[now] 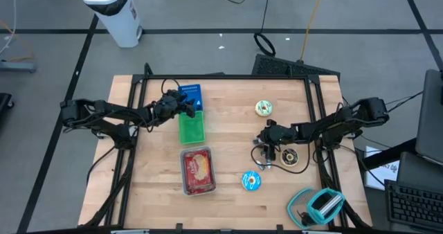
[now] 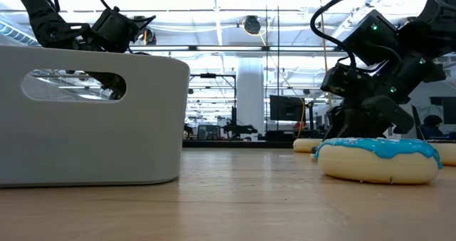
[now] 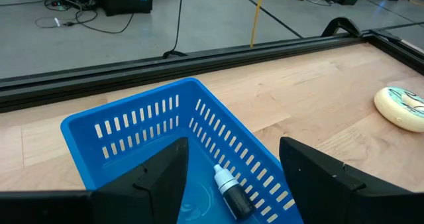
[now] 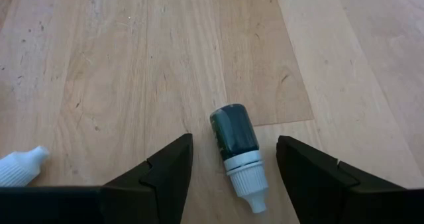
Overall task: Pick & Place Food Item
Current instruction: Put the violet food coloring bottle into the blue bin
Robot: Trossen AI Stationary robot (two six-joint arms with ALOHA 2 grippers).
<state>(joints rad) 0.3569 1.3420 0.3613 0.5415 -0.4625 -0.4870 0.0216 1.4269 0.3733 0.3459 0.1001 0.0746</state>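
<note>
My left gripper hangs open over the blue slotted basket at the table's far left-middle. A small dark dropper bottle with a white cap lies on the basket's floor. My right gripper is open and low over the table right of centre. Its fingers stand on either side of a second dark dropper bottle lying flat on the wood, without touching it. Three donuts rest on the table: green-yellow, chocolate and blue-iced.
A green basket sits just near-side of the blue one, and a clear plastic tray with red-packaged food lies nearer still. A white-tipped object lies beside my right gripper. A teal tape dispenser sits at the near right corner. A pale bin fills the low view's left.
</note>
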